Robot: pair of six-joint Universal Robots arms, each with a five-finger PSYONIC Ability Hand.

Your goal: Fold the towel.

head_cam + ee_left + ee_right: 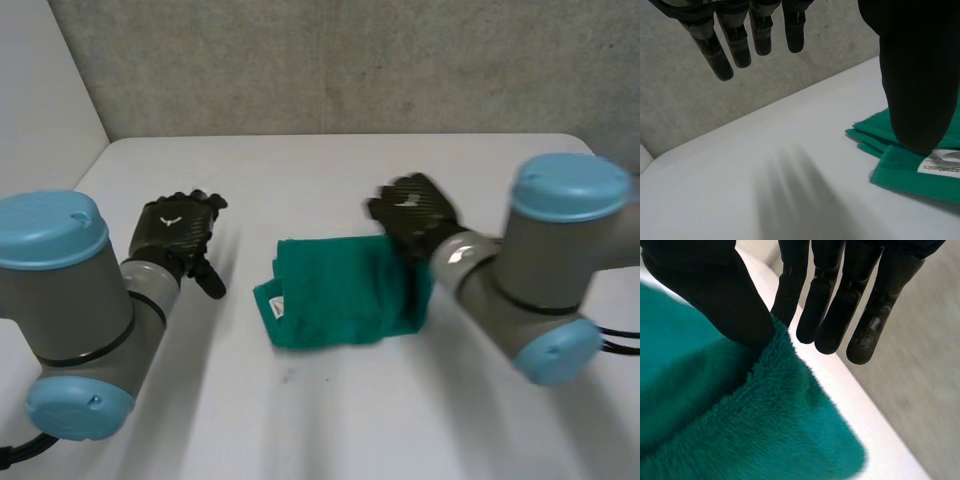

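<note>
A green towel (340,290) lies folded in the middle of the white table (300,170), a white label (278,308) at its left edge. My right hand (415,215) is at the towel's far right corner. In the right wrist view the thumb (715,295) and a finger pinch the fluffy towel (740,430) at its edge, and the other fingers stay straight. My left hand (180,232) hovers over bare table to the left of the towel, open, fingers (735,45) straight. The towel (900,165) with its label lies beside that hand's thumb, apart from it.
A grey concrete wall (330,60) stands behind the table's far edge. A white panel (40,90) closes the left side. Bare table lies in front of the towel and to its left.
</note>
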